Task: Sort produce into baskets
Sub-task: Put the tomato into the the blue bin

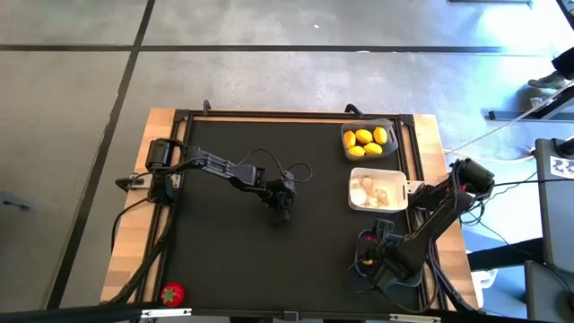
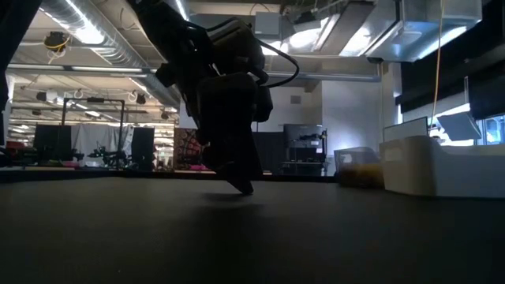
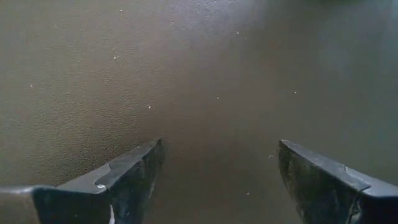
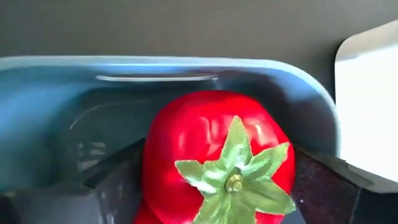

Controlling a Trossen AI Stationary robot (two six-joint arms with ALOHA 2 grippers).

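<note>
Right wrist view: red fruit point(image 4: 217, 155) sits between our right gripper's point(image 4: 217, 199) fingers, inside the blue-grey basket point(image 4: 56, 93); grasped or freed, we cannot tell. We'd open fully, lift straight. Left gripper point(image 3: 217, 180) spread, empty, over mat.

The high view looked straight down on the whole desk point(image 1: 224, 233); the low view faced level across it (both showed the left arm point(image 1: 224, 168)); wrist views sat close.
</note>
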